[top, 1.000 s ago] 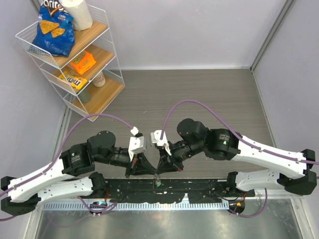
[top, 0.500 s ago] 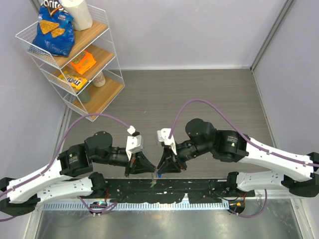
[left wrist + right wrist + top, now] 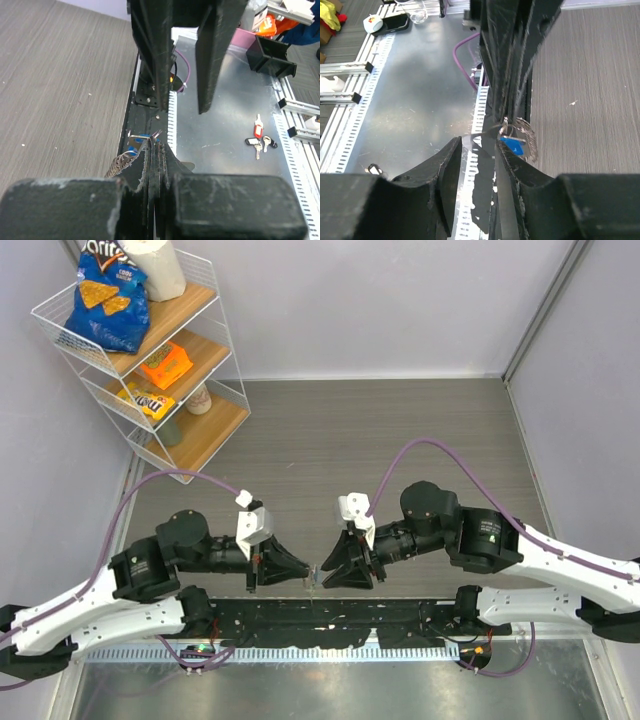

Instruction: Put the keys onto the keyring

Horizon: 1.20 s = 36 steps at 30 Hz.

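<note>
Grey wood-grain table (image 3: 400, 430), white wire rack (image 3: 215, 428) far left

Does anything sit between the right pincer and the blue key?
Nothing visible does. The right pincer, jaws apart, is right beside the blue key, which hangs with the keyring from the shut left pincer.

Left wrist: left fingers (image 3: 161, 162) hide most of the keyring (image 3: 118, 165); only a coiled bit and a blue scrap show beside them. The gripper body in the foreground is blurred. Right fingers (image 3: 215, 55) are cut by the top edge. Key bunch (image 3: 257, 142) on the metal sheet (image 3: 220, 110) is too small to count.

Right wrist: blue key (image 3: 512, 145) is just below the left fingertips. Metal sliver (image 3: 472, 136) at the fingertips: identity unclear.

Top view: ring and keys are a speck, not separable. Chip bag (image 3: 105, 295) and paper roll (image 3: 160, 268) are cut by the top edge. Left arm (image 3: 60, 610) and right arm (image 3: 570, 560) run off the sides.
</note>
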### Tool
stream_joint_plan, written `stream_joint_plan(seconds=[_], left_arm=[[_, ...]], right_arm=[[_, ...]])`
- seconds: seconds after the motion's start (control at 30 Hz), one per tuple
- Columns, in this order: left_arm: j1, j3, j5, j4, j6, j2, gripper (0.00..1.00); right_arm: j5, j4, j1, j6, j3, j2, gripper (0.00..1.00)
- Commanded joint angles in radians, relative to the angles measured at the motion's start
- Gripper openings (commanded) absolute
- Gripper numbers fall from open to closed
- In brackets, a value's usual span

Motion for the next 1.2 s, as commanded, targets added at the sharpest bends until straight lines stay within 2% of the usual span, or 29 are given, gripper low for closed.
stream_joint_plan(seconds=[0.0, 0.4, 1.17], left_arm=[[-0.001, -0.003, 0.005, 0.153, -0.027, -0.035, 0.00], [-0.001, -0.003, 0.005, 0.173, -0.033, -0.038, 0.00], [-0.001, -0.021, -0.005, 0.189, -0.045, -0.050, 0.00]], right_arm=[[0.053, 0.046, 0.005, -0.005, -0.011, -0.023, 0.39], [0.082, 0.101, 0.005, 0.010, -0.011, -0.024, 0.38], [0.115, 0.125, 0.009, 0.019, -0.013, 0.020, 0.24]])
